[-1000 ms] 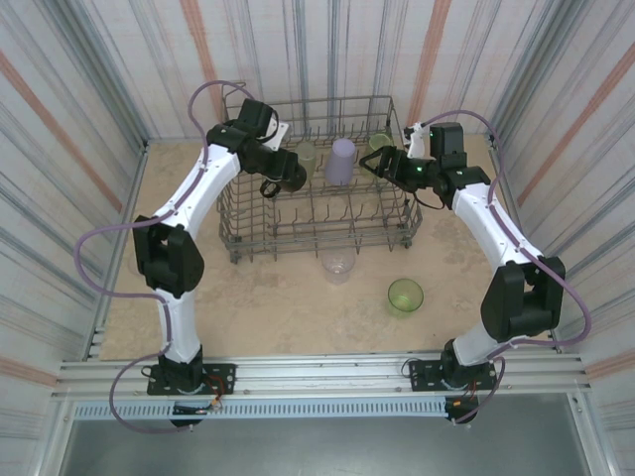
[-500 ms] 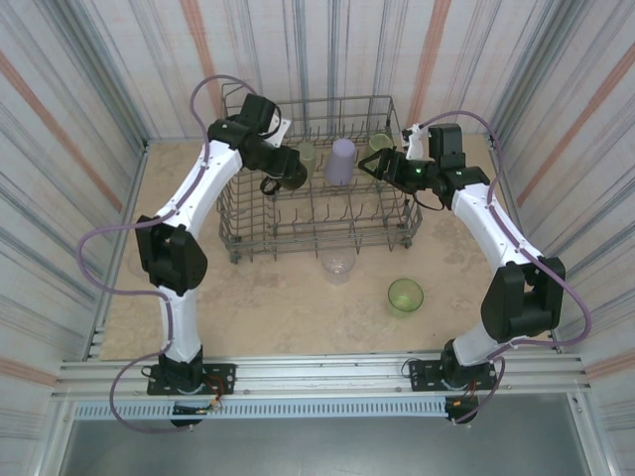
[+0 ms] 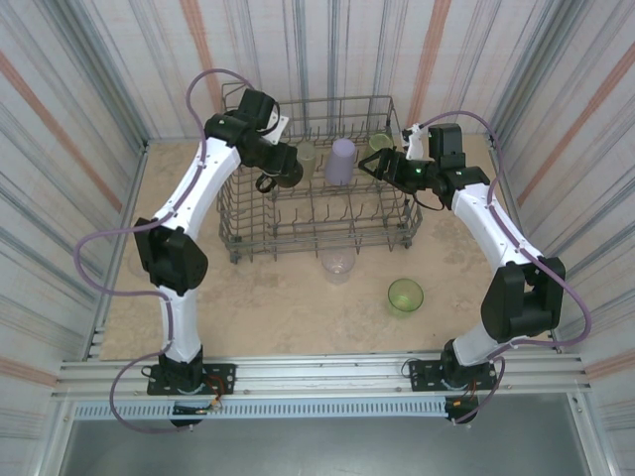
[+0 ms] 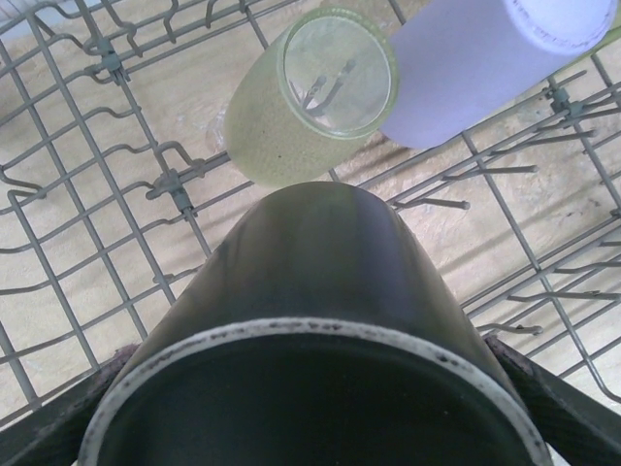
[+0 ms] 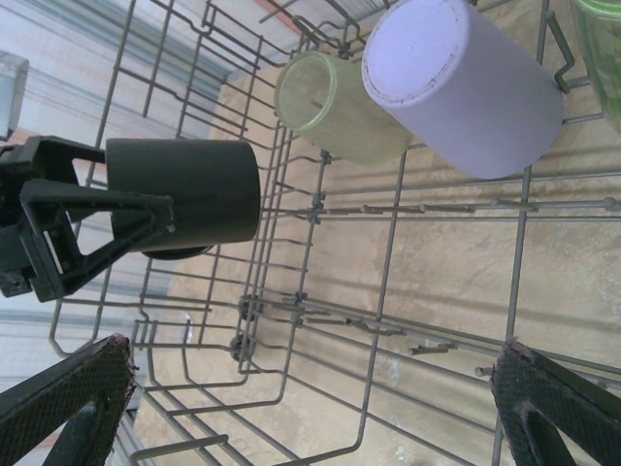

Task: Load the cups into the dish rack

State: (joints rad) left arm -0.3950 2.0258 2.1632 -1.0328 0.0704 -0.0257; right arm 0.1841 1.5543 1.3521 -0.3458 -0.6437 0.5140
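Gripping the dark cup (image 4: 320, 282) across its body, your left jaws hold it over the dish rack (image 3: 298, 230) beside the yellow-green cup (image 4: 291, 126), probably seeking free tines; right jaws gape, empty.

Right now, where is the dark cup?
In the top view, the left gripper holds the dark cup over the left half of the dish rack, beside the yellow-green cup and lavender cup.

The top external camera looks down from high above the near edge of the table (image 3: 298, 312), with the dish rack (image 3: 298, 236) near its far edge. The left wrist camera peers closely into the rack, and the right wrist camera looks across it from the right. Both wrist views share the dark cup (image 4: 320, 282), the lavender cup (image 4: 466, 68) and a yellow-green cup (image 4: 291, 116).
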